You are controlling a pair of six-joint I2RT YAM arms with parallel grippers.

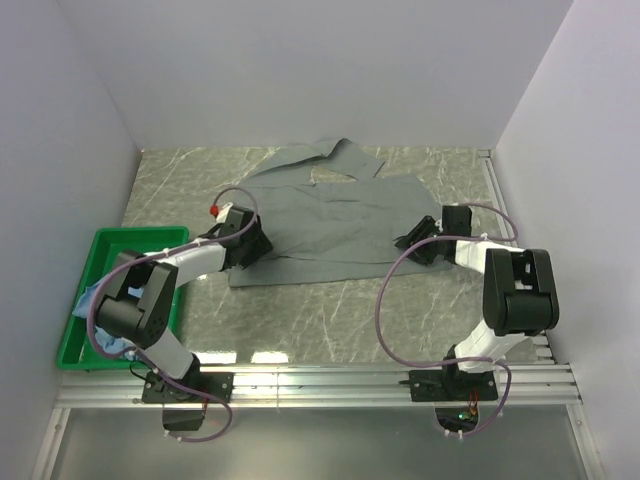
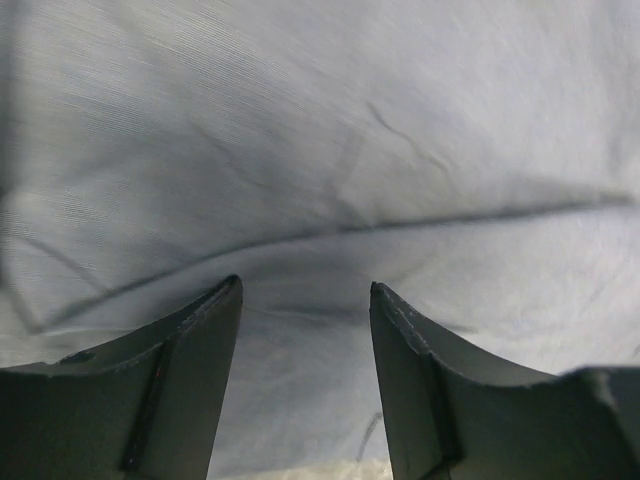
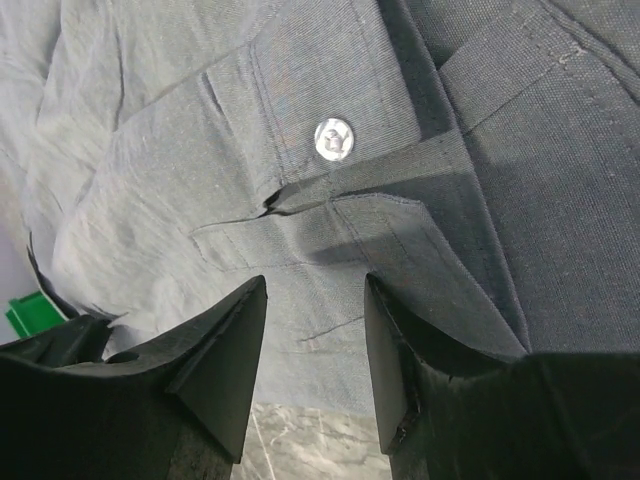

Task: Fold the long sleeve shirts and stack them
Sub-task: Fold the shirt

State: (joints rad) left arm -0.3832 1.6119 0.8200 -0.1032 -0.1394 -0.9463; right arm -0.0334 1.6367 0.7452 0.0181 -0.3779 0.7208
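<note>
The grey-green shirt (image 1: pixel 330 215) lies spread out on the far half of the marbled table (image 1: pixel 330 320), collar end towards the left, one sleeve thrown out towards the back wall. Both arms are reaching onto it, one at each side.

The left pincer (image 2: pixel 305 290) sits low over the shirt's left side, near the shoulder end. Its two dark fingers (image 2: pixel 190 370) stand apart with a clear gap between them, and that gap is filled with pale, creased cloth. The tips are right down at the fabric, but I can't tell whether they are actually pressing on it; nothing is pinched between them.

The right pincer (image 3: pixel 315 285) is at the shirt's right edge. Its fingers are apart too, a moderate gap, and they hover just over a stitched edge of the shirt, close to a pale button (image 3: pixel 333 138). A strip of bare table shows under the tips. It holds nothing as far as I can see.

Off at the left side of the table stands the green bin (image 1: pixel 110 250), and inside it is a bundle of light blue shirt (image 1: pixel 95 297), half hidden behind the left arm
</note>
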